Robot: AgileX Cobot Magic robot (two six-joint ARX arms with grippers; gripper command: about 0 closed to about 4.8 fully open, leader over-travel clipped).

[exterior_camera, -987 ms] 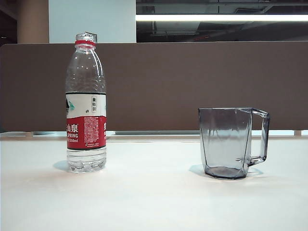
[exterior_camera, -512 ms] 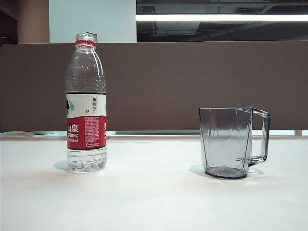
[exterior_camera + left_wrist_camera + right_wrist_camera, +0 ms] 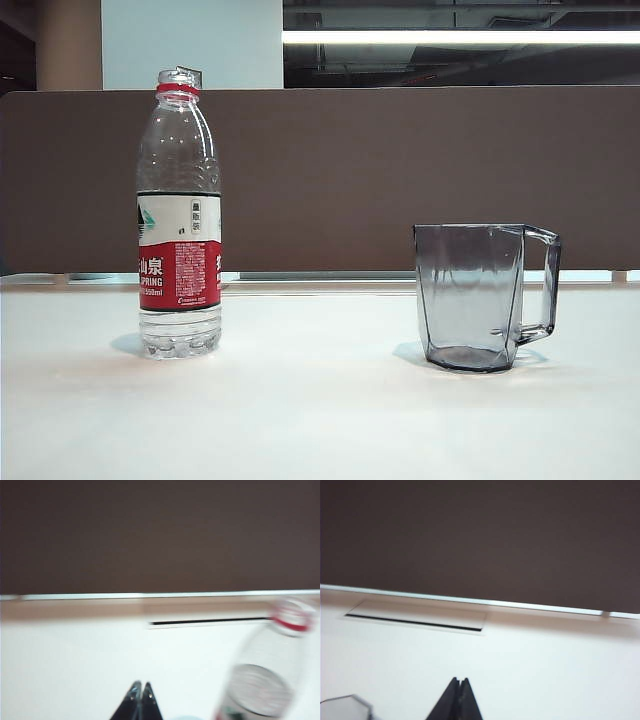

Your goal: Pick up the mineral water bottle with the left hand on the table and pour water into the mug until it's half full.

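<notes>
The mineral water bottle point(image 3: 179, 215) stands upright toward the counter's point(image 3: 320, 420) left side, the mug point(image 3: 483, 296) well apart toward the right. Neither arm shows from outside. Left claw point(image 3: 140, 686) and right claw point(image 3: 458, 681) both closed, empty, tips only, blurred.

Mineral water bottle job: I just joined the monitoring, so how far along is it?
Nothing is done: the mineral water bottle stands uncapped and untouched on the table, and the mug looks empty. The left gripper, shut, is short of the bottle; the right gripper is shut too. Grasping, lifting and pouring all remain.
</notes>
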